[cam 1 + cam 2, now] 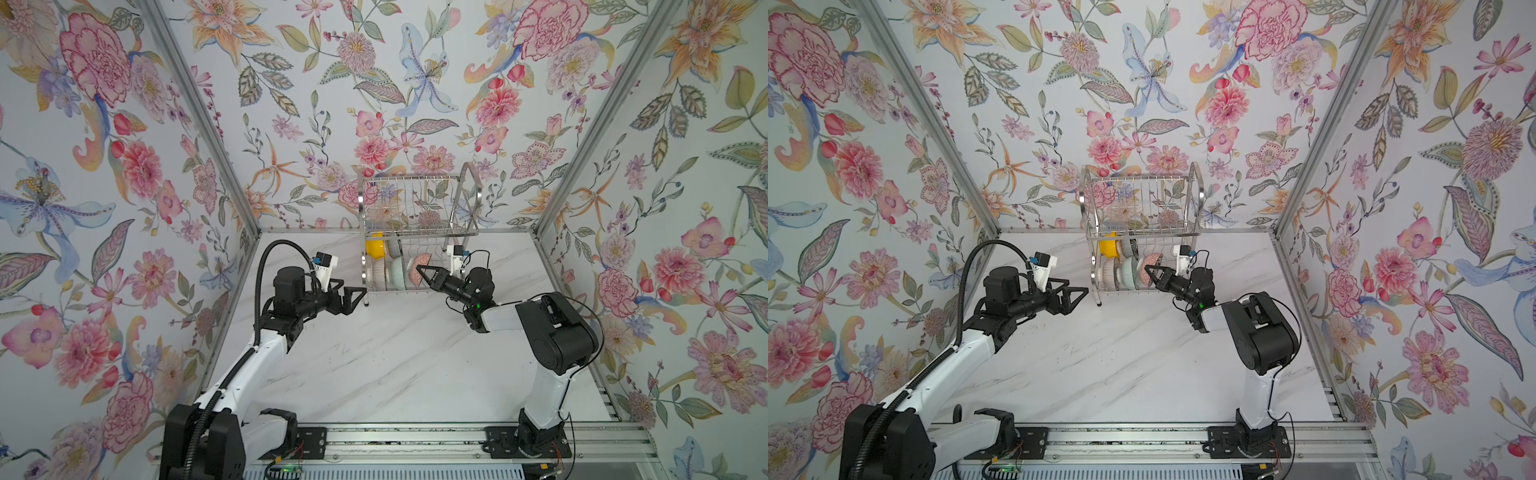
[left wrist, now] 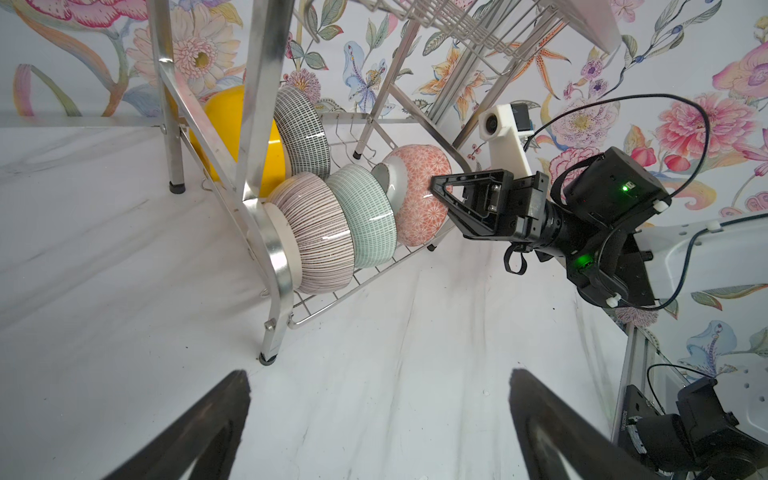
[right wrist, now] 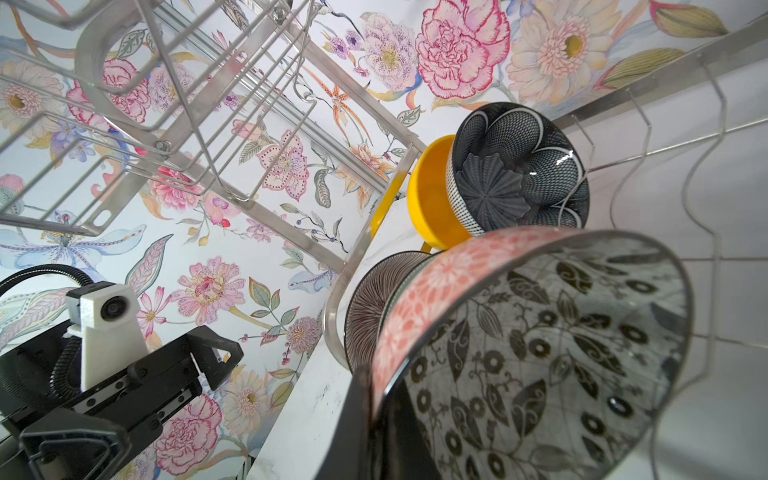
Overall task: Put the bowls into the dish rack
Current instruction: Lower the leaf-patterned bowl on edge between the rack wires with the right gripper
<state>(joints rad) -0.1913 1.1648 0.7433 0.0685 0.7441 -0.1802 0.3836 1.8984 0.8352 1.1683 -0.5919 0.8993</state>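
The dish rack (image 1: 471, 183) (image 1: 1196, 187) stands at the back of the table. Its lower tier holds a yellow bowl (image 1: 374, 246) (image 3: 428, 208), a dark navy bowl (image 3: 519, 166) (image 2: 301, 133), a ribbed bowl (image 2: 320, 232) (image 1: 377, 272) and a pale green bowl (image 2: 365, 212) (image 1: 397, 272), all on edge. My right gripper (image 1: 424, 272) (image 2: 436, 187) (image 3: 374, 386) is shut on the rim of a leaf-speckled bowl (image 3: 540, 353) (image 2: 419, 195) with a pink outside, leaning against the green one. My left gripper (image 1: 353, 293) (image 2: 380, 374) hangs open above the table beside the rack's left leg.
The white marble table (image 1: 395, 365) stretches in front of the rack. Floral walls close in on both sides and behind. An aluminium rail (image 1: 415, 436) carrying both arm bases runs along the front edge. The rack's front leg (image 2: 266, 357) stands just ahead of my left fingers.
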